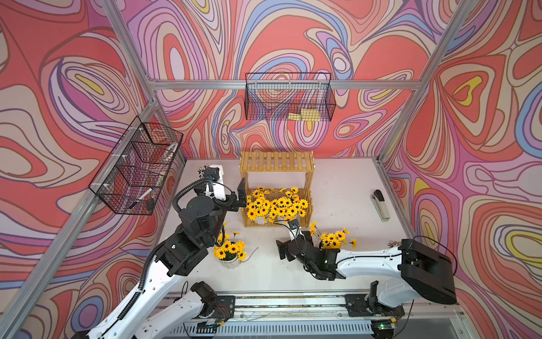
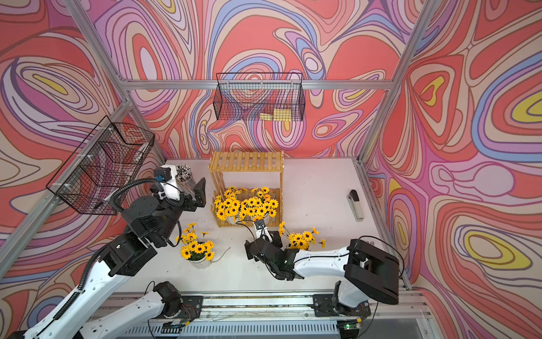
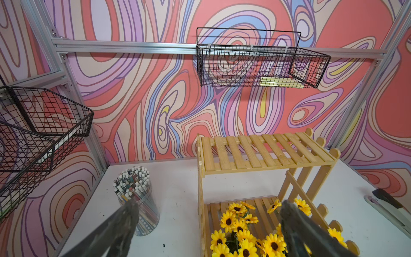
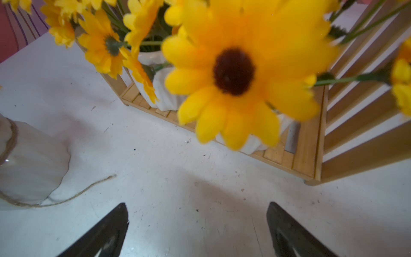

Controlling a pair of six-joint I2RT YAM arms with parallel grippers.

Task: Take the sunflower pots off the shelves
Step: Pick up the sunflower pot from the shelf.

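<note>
The shelves point(image 1: 277, 161) stand at the back middle of the table, and the top tier point(image 3: 255, 153) is bare. Two sunflower pots point(image 1: 259, 205) point(image 1: 289, 204) sit side by side on the lower tier. A third pot point(image 1: 230, 251) stands on the table in front left. A fourth point(image 1: 333, 239) stands front right, partly behind my right arm. My left gripper point(image 1: 239, 198) point(image 3: 209, 203) hangs open at the shelves' left end, above the lower tier. My right gripper point(image 1: 293, 243) point(image 4: 197, 204) is open and empty over bare table before the shelves' front rail point(image 4: 307, 144).
A clear cup of pencils point(image 3: 138, 200) stands left of the shelves, close to my left gripper. A stapler point(image 1: 381, 205) lies at the right edge. Black wire baskets hang on the back wall point(image 1: 289, 97) and left wall point(image 1: 137, 167). Loose twine point(image 4: 77, 193) trails from the front-left pot.
</note>
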